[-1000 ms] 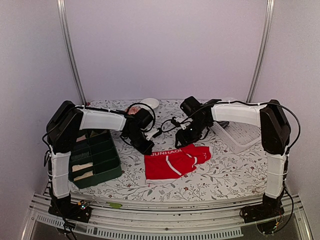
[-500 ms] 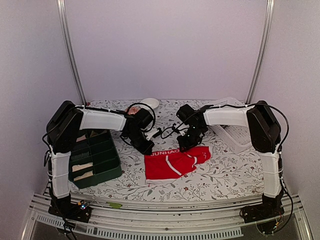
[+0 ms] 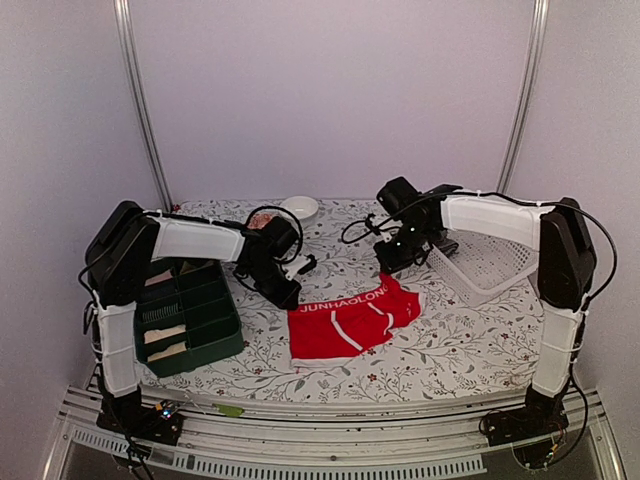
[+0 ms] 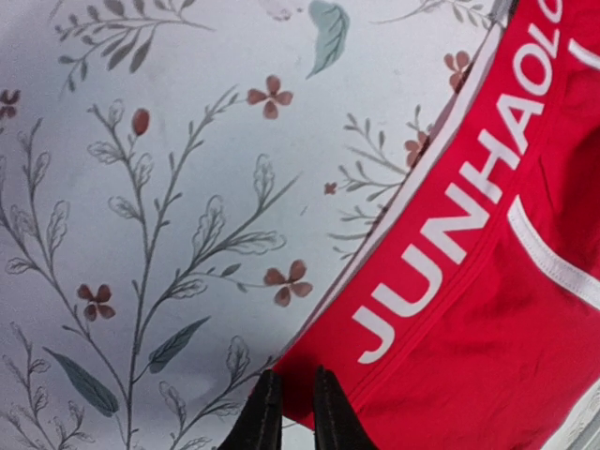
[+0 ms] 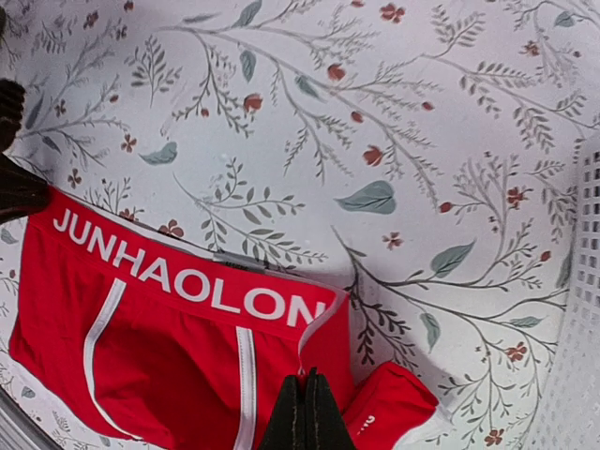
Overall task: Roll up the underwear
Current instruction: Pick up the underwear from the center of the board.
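Right wrist: underwear (image 5: pixel 178 366) corner at gripper (image 5: pixel 305 380)

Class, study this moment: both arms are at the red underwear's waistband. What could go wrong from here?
1. The right gripper pinches only a waistband corner of the red underwear; a pull could slip it free.
2. The leg beside the right gripper lies bunched, so a roll may come out lopsided.

Left tool (image 3: pixel 287 294) and right tool (image 3: pixel 391 268) sit at opposite waistband ends of the red underwear (image 3: pixel 345 325) (spread flat)
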You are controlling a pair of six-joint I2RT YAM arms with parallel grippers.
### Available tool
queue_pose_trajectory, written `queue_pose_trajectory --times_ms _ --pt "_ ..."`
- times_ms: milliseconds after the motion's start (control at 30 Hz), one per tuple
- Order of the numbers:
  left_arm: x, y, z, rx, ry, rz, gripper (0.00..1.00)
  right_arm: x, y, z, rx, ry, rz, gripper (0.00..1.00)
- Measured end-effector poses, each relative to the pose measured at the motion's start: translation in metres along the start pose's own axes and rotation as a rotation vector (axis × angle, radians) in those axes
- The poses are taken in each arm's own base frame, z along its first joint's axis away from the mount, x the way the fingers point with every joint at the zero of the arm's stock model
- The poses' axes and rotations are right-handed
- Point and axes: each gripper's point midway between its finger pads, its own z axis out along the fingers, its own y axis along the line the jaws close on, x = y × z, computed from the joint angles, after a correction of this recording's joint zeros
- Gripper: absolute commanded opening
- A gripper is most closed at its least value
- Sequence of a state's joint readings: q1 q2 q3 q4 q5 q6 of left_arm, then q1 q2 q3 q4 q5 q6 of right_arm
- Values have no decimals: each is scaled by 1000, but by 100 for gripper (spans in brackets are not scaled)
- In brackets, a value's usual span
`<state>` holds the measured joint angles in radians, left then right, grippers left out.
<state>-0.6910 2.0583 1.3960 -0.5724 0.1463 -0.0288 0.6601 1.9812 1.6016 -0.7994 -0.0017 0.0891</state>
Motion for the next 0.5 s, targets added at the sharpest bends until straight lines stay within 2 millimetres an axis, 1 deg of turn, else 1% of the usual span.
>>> queue_pose_trajectory --times_ms 67,133,200,267,367,500 --pt "4 7 -4 -4 -3 -25 24 -7 -14 -17 -3 -43 30 0" --pt "10 12 -11 -7 -8 -58 30 -9 -27 -24 -5 -61 58 0" --pt "10 14 -19 -6 -23 -91 35 -5 -37 -21 -6 -53 81 0" --pt "5 13 -26 4 -52 -120 37 4 -45 -15 -4 -28 100 0" --pt "2 9 -27 29 -79 -159 38 9 -44 -11 -18 -11 105 0" --pt "5 5 -23 57 -77 -203 38 10 -41 -8 -36 -3 103 0"
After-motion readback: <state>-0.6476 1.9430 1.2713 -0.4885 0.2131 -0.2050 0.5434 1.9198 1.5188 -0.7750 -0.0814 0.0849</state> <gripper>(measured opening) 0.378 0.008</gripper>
